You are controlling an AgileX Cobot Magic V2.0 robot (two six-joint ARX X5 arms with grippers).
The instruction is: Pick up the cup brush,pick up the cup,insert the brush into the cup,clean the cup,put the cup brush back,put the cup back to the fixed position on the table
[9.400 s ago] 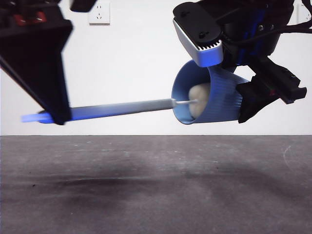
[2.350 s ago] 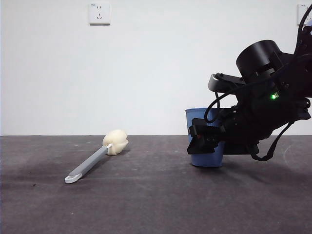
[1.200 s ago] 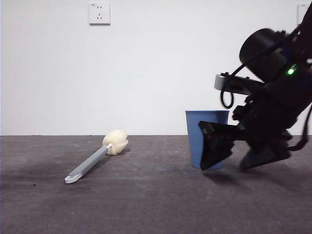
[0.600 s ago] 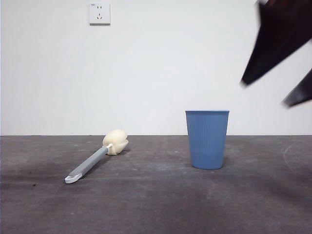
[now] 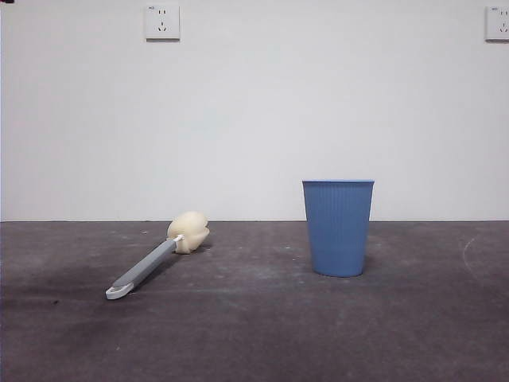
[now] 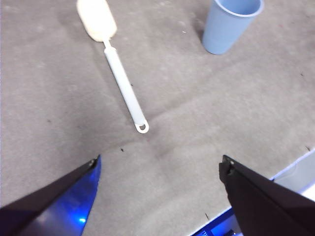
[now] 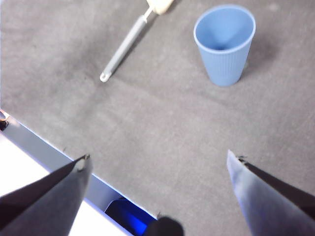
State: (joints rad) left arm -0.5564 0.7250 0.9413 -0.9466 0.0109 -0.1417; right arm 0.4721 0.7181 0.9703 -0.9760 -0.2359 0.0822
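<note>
Cup [image 5: 338, 228] upright, cup brush [image 5: 156, 257] flat on table [image 5: 254, 334]; your left gripper [image 6: 160, 169] and right gripper [image 7: 158, 164] spread, empty. Careless return sweep could topple cup.

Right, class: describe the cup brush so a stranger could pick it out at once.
Start at the dark grey table below the white wall. To the left of the upright blue cup lies the cup brush, flat and apart from it. It alone has a long slim grey handle, a looped end and a cream sponge head.
</note>
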